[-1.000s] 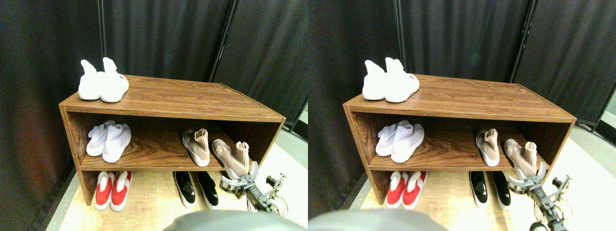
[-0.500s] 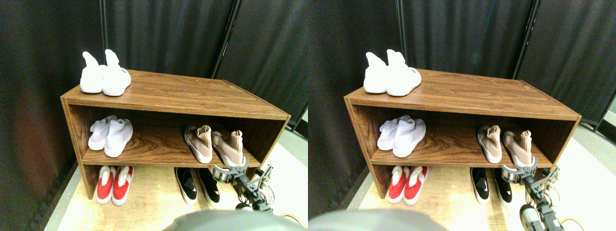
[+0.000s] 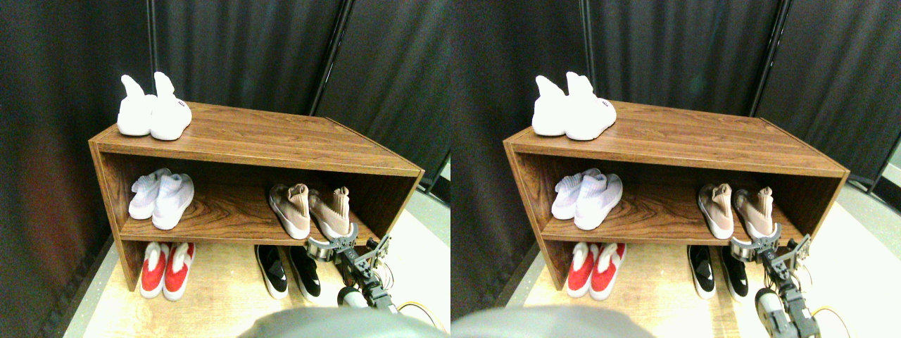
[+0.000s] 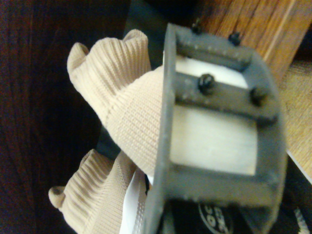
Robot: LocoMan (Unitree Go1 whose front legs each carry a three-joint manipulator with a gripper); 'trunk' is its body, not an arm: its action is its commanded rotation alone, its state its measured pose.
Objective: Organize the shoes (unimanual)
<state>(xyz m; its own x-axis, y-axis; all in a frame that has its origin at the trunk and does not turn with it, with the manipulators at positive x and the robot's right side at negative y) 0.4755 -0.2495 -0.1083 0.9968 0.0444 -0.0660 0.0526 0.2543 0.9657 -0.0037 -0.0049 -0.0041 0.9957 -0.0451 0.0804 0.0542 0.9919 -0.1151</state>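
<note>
Two beige knit shoes stand side by side on the right of the middle shelf: the left one (image 3: 290,210) and the right one (image 3: 329,210), both upright with white soles. My right gripper (image 3: 332,242) sits at the heel of the right beige shoe and is shut on it at the shelf's front edge. In the wrist view the held shoe (image 4: 129,112) fills the middle, its white sole showing through the dark jaw frame, with the other beige shoe (image 4: 92,190) beside it. A black pair (image 3: 287,271) with white soles stands on the floor under the shelf, left of the arm.
The wooden rack (image 3: 253,137) carries a white high-cuff pair (image 3: 153,111) on top at the left. A pale pair (image 3: 160,201) sits on the middle shelf's left, a red-and-white pair (image 3: 160,271) below it. Dark curtains hang behind. Cables trail by the arm on the floor.
The right beige shoe went from tilted off the shelf's front right corner to upright beside its mate, carried left and inward by the gripper. The camera view also shifted slightly.
</note>
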